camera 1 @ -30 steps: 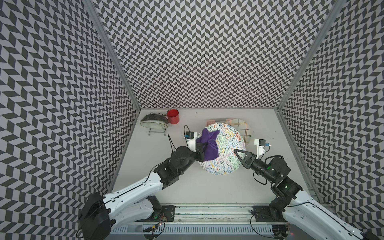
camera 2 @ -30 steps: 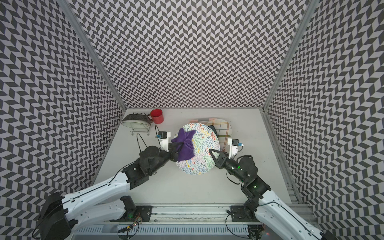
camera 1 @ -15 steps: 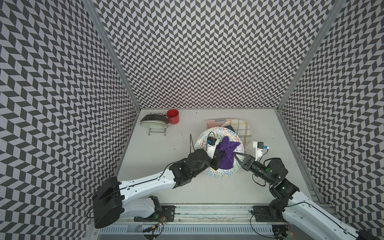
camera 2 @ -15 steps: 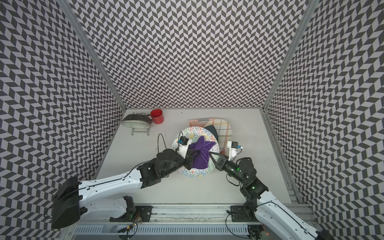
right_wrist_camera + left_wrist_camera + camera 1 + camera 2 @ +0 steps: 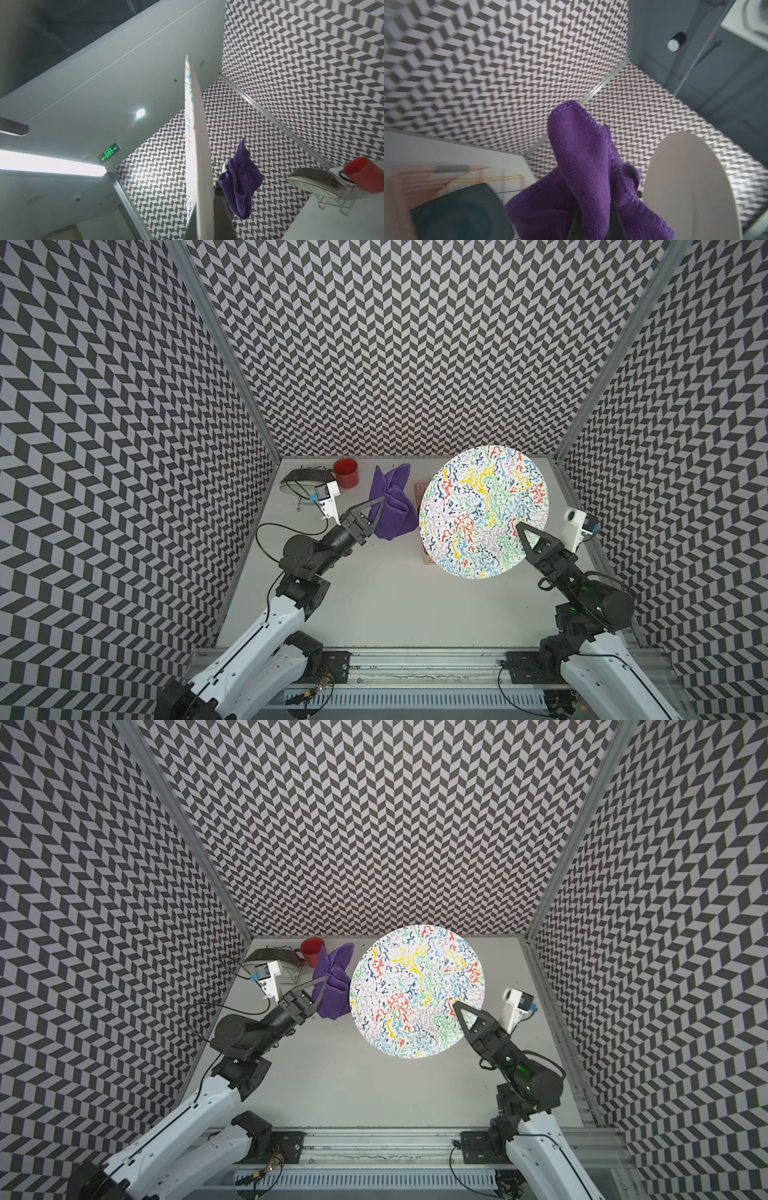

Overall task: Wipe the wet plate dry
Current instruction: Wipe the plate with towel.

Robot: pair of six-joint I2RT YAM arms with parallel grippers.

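Observation:
The round plate (image 5: pixel 484 512) (image 5: pixel 417 992) with colourful squiggles is held high above the table, its patterned face toward the top cameras. My right gripper (image 5: pixel 519 527) (image 5: pixel 457 1006) is shut on its near right rim. In the right wrist view the plate (image 5: pixel 197 145) is edge-on between the right gripper's (image 5: pixel 204 228) jaws. A purple cloth (image 5: pixel 392 502) (image 5: pixel 332 986) hangs bunched in my shut left gripper (image 5: pixel 380 501) (image 5: pixel 322 981), just left of the plate and off its face. The left wrist view shows the cloth (image 5: pixel 583 166) beside the plate's plain underside (image 5: pixel 685 187).
A red cup (image 5: pixel 345 472) and a wire rack holding a dish (image 5: pixel 305 481) stand at the back left of the table. A peach perforated tray edge (image 5: pixel 419 489) shows under the plate. The left wrist view shows a dark teal dish (image 5: pixel 456 214) on a plaid mat (image 5: pixel 446 178).
The left gripper was rubbing the cloth across the plate's face and has now drawn it off to the left. The right gripper has lifted the plate higher and further back.

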